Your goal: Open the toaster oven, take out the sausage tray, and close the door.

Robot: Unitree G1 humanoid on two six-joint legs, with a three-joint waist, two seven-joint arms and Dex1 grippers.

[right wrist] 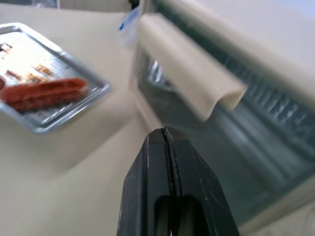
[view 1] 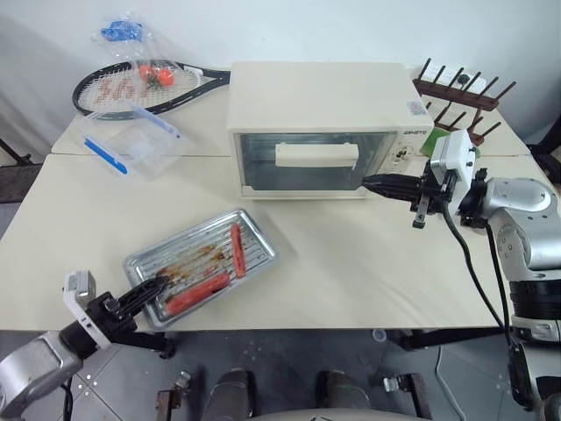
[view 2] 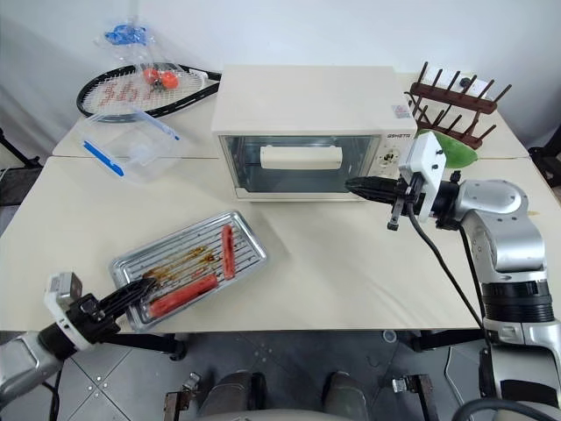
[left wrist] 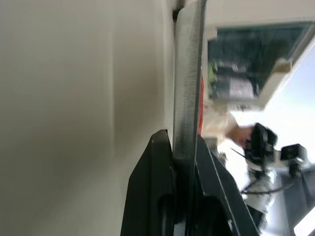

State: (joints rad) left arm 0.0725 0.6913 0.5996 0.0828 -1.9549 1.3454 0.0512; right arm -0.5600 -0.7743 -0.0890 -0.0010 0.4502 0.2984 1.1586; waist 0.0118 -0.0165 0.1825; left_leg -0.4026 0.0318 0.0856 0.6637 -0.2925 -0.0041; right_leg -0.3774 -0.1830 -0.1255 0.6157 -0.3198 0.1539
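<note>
Above the counter point(view 1: 368, 263), near its front edge, the sausage tray point(view 1: 200, 263) is held up, well apart from the toaster oven point(view 1: 320, 127). The left hand point(view 1: 151, 290) is clenched on the tray's near rim; the left wrist view shows the thin metal edge pinched between both fingers. The tray is likely light, stiff and sharp-edged, with a greasy, slippery base; the raised rim is the sound grasp point, and level carriage keeps the loose sausages point(view 1: 198, 292) from rolling. The door point(view 1: 311, 160) appears closed. The right hand point(view 1: 372, 183), fingers pressed together and empty, hovers just beside the door's lower right corner, below its bar handle point(view 1: 316, 155).
</note>
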